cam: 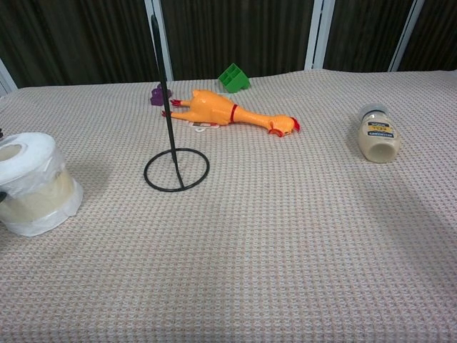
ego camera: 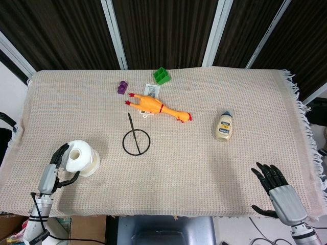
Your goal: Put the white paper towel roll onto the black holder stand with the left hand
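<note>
The white paper towel roll [ego camera: 82, 157] stands upright in thin plastic wrap at the front left of the cloth, also seen in the chest view as the roll [cam: 32, 184]. The black holder stand [ego camera: 135, 139], a wire ring with an upright rod, sits a short way to its right; in the chest view the stand [cam: 175, 168] rises tall. My left hand [ego camera: 53, 169] is just left of the roll with fingers spread around its side; contact is unclear. My right hand [ego camera: 278, 193] lies open at the front right edge.
A yellow rubber chicken [ego camera: 156, 106] lies behind the stand. A mayonnaise bottle [ego camera: 224, 127] lies at mid right. A green block [ego camera: 162, 75], a purple toy [ego camera: 122, 87] and a small card sit at the back. The cloth's fringe hangs on the right.
</note>
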Action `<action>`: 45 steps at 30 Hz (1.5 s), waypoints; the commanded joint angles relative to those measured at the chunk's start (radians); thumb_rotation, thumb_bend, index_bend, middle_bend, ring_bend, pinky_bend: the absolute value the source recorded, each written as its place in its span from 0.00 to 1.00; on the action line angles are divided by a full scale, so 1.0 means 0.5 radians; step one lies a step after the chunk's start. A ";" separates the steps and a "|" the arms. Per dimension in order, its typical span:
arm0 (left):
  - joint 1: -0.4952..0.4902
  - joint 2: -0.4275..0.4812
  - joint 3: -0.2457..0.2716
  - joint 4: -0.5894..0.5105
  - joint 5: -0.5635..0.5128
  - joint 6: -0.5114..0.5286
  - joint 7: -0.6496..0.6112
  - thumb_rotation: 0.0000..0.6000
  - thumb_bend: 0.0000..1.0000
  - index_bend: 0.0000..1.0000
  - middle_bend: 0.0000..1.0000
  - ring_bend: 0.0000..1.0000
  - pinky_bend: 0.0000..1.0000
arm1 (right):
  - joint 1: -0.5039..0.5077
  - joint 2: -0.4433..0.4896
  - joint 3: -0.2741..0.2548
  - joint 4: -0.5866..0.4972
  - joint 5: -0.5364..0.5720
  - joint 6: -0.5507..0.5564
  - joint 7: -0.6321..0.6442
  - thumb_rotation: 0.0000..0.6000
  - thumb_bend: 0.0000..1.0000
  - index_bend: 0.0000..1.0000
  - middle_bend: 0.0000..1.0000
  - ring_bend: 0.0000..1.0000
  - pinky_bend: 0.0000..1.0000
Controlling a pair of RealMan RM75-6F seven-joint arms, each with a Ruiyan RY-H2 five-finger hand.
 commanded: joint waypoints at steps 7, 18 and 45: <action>-0.057 -0.086 -0.107 0.007 -0.161 -0.164 -0.186 1.00 0.33 0.00 0.02 0.01 0.20 | -0.001 0.004 0.002 0.000 0.002 0.004 0.004 1.00 0.05 0.00 0.00 0.00 0.00; -0.075 -0.003 -0.238 -0.297 -0.210 -0.085 -0.209 1.00 0.75 0.70 0.83 0.77 0.98 | -0.009 0.024 -0.006 0.000 -0.018 0.030 0.038 1.00 0.05 0.00 0.00 0.00 0.00; -0.658 0.160 -1.034 -1.731 -0.526 0.122 0.974 1.00 0.74 0.71 0.84 0.78 1.00 | -0.015 0.094 -0.022 0.006 -0.049 0.077 0.172 1.00 0.05 0.00 0.00 0.00 0.00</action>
